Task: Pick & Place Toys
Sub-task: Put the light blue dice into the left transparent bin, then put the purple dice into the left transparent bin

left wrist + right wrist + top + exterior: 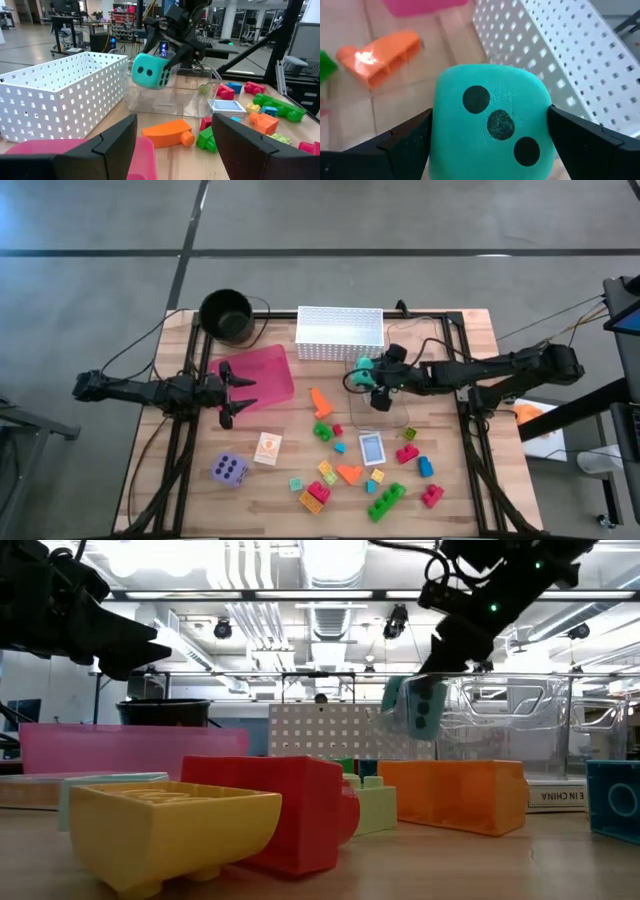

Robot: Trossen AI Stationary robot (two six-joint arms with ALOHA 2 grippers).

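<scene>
My right gripper [372,375] is shut on the teal die [490,127], held in the air just in front of the white perforated basket [340,332]; the die also shows in the left wrist view [150,71] and the low view [415,708]. My left gripper [238,392] is open and empty over the pink tray [262,370]. The purple die [230,470], two cards [268,448] [372,448] and many small bright blocks [350,473] lie on the table's near half. My right gripper pinches the teal die between its two fingers, one on each of two opposite sides [437,145]. The fingers [177,55] come from the table's right, slanting down. The die is lifted clear of the table, its three-dot face toward the wrist camera.
A black pot [226,315] stands at the far left corner. A clear plastic box [170,95] stands below the held die. An orange block [320,402] lies between tray and blocks.
</scene>
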